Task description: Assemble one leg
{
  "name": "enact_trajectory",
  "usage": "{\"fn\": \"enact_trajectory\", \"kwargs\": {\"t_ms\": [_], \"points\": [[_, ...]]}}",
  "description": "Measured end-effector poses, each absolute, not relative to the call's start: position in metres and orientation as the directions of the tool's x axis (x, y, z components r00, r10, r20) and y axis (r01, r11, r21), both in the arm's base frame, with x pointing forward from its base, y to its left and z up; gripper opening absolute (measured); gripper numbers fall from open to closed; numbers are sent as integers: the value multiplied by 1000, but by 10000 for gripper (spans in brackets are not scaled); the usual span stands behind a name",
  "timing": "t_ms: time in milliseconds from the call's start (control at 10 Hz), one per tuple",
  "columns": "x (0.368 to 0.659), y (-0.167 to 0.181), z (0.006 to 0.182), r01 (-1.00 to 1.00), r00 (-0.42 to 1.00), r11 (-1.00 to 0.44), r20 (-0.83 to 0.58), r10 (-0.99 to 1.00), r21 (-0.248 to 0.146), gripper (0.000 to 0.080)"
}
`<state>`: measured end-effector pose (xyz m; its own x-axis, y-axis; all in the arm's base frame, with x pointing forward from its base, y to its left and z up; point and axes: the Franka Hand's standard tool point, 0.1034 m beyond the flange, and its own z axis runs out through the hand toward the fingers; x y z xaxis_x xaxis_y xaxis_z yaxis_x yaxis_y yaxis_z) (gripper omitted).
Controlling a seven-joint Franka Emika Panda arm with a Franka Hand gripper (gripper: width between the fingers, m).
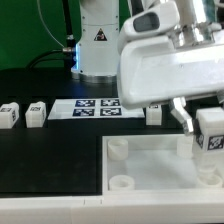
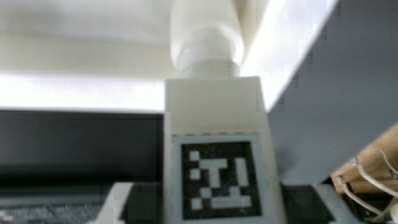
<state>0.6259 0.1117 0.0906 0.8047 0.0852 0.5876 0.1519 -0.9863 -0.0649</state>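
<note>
Gripping leg: gripper closed on it, narrow gap filled by block. Leg upright, tag face toward wrist camera, round peg on far end. Leg hangs over corner socket of large white tray-like piece, at exterior view's right; contact with socket not discernible. Beyond, three small blocks stand on black table, flanking marker board.

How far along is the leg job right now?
Done: the leg is off the table, clamped upright in the end effector. In hand: it hangs over a corner socket at the exterior view's right of the white tray piece; whether it touches yet is unclear. Left: seating and fixing it there. Three spare blocks sit by the marker board, untouched.
</note>
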Motion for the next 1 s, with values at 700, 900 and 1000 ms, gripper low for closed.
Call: {"fn": "enact_trajectory", "kwargs": {"t_ms": [700, 900, 1000], "points": [[629, 117, 90, 158, 801, -985, 592, 89, -67, 294], [633, 116, 89, 156, 802, -985, 591, 86, -69, 294], [634, 116, 87, 155, 803, -986, 590, 85, -69, 294]]}}
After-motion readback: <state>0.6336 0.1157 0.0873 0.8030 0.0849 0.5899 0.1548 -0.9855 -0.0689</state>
